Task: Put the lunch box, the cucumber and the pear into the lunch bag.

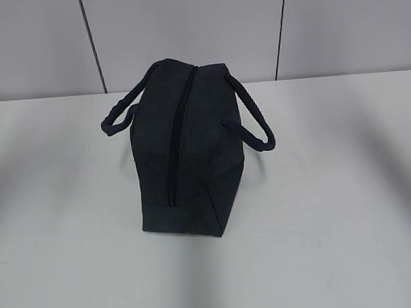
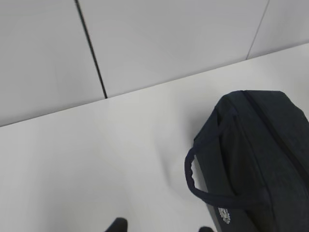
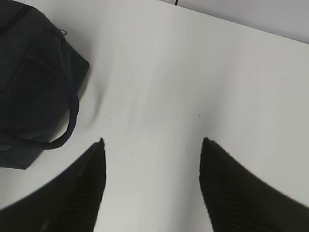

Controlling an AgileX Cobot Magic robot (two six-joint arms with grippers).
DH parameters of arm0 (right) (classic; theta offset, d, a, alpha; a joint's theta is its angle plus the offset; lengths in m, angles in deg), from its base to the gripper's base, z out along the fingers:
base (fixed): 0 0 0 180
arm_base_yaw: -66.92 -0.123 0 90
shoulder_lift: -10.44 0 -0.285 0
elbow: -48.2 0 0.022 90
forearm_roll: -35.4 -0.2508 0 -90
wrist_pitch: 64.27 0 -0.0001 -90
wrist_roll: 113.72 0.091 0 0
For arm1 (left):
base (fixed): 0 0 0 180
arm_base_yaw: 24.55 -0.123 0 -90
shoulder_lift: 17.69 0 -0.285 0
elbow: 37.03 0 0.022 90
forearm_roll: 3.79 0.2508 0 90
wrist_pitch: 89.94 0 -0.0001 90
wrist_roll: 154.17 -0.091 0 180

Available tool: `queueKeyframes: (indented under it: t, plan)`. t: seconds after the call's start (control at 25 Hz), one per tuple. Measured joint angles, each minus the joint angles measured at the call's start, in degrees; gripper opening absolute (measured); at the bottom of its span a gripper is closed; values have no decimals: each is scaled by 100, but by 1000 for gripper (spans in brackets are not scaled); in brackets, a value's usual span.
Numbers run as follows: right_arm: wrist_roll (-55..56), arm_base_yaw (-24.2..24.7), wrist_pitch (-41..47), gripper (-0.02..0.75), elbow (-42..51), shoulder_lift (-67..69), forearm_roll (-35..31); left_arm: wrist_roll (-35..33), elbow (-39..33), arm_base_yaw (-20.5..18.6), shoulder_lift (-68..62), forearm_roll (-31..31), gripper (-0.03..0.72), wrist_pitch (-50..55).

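From the exterior view, the navy fabric lunch bag (image 1: 188, 151) stood mid-surface (image 1: 335, 223), zipper closed, padded loop handles drooping either side. In the left wrist view, only the left pincer (image 2: 161, 227) tips showed at the bottom edge, apart and holding nothing. In the right wrist view, the right pincer (image 3: 152, 145) hung spread wide, empty, over bare white surface beside the bag.

Exterior camera looks down at a slant onto the table (image 1: 56, 226); both wrist cameras look down from either side, sharing the lunch bag (image 1: 188, 151).
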Motion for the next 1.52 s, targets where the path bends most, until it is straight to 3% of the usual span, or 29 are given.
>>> queueKeyframes:
  t: [0.28,0.64,0.92,1.16,1.36,1.52]
  plan:
    - [183,0,19,476,1027,-1696,4,660,0,-5,1226,260,280,639]
    - [433,0,70,475,2822,-4304,133,992,-333,-5,3014,262,280,1359]
    - [644,0,117,475,4218,-6492,302,1126,-2000,-5,4781,296,280,1420]
    - [656,0,126,475,5376,-7927,360,1142,-3435,-5,6373,694,280,1484]
    - [589,0,130,475,6346,-8620,363,1142,-4217,-5,7468,729,280,1522]
    - [467,0,161,475,6892,-8702,363,1142,-4683,-5,7572,729,280,1511]
